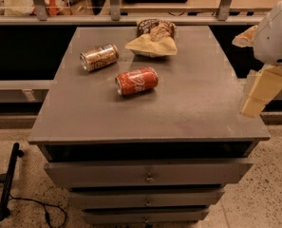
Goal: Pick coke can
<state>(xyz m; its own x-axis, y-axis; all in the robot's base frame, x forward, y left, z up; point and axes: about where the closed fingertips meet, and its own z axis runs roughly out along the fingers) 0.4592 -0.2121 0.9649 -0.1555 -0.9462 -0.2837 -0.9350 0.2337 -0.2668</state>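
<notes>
Camera view over a grey drawer cabinet (145, 177): nearest, well to the right of the coke can (136, 81) and just off the cabinet's right edge, the gripper (259, 93) hangs slanting down from the arm's white wrist (276, 32), touching nothing; whether it is open or closed cannot be told. The coke can lies on its side near mid-top, one silver end facing front-left. Behind and left of the coke can lies a tan-brown can (99, 57), and behind and right of it a crumpled snack bag (152, 44).
</notes>
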